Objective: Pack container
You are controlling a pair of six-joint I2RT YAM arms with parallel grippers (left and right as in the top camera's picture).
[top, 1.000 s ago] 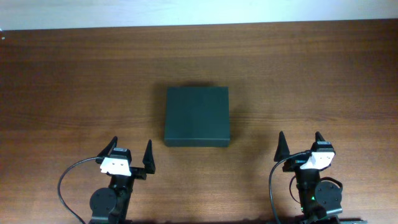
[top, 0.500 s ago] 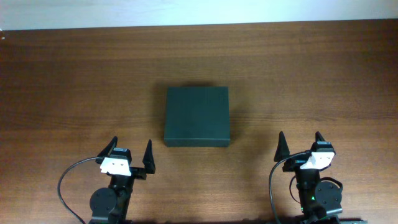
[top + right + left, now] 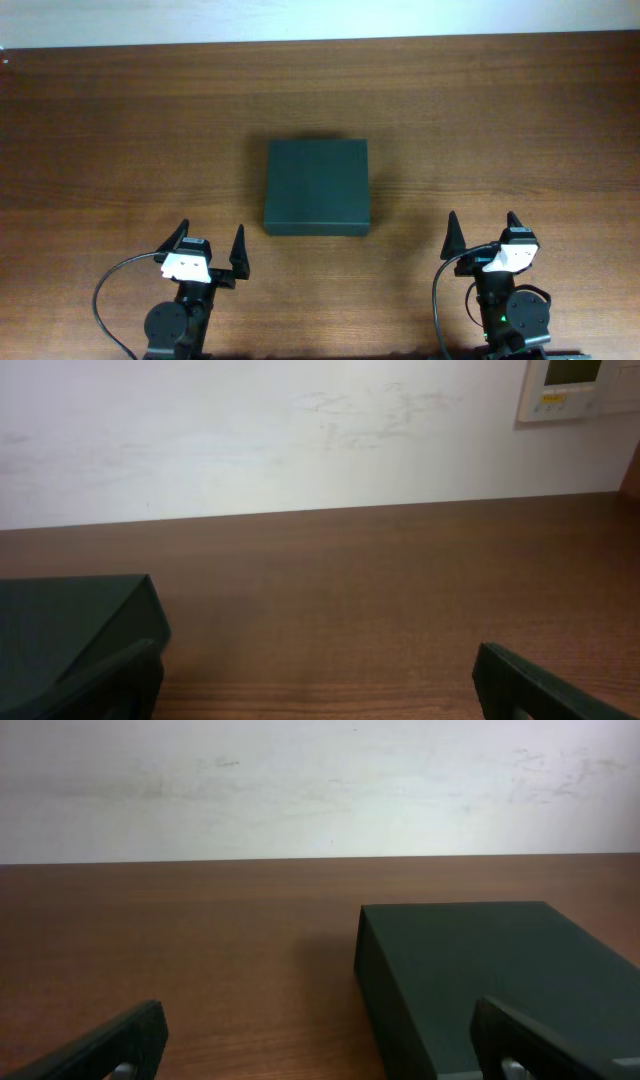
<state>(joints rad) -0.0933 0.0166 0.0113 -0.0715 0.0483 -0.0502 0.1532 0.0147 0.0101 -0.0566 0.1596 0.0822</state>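
The container [image 3: 317, 187] is a dark green matte box lying closed in the middle of the wooden table. It also shows in the left wrist view [image 3: 500, 970] at the right and in the right wrist view [image 3: 70, 625] at the lower left. My left gripper [image 3: 210, 242] is open and empty near the front edge, left of and in front of the box; its fingers show in the left wrist view [image 3: 320, 1045]. My right gripper [image 3: 483, 228] is open and empty at the front right, also seen in the right wrist view [image 3: 320, 685].
A brown wooden table [image 3: 120, 130] stretches to a white wall [image 3: 300, 780] at the back. A wall control panel [image 3: 580, 388] shows at the upper right of the right wrist view.
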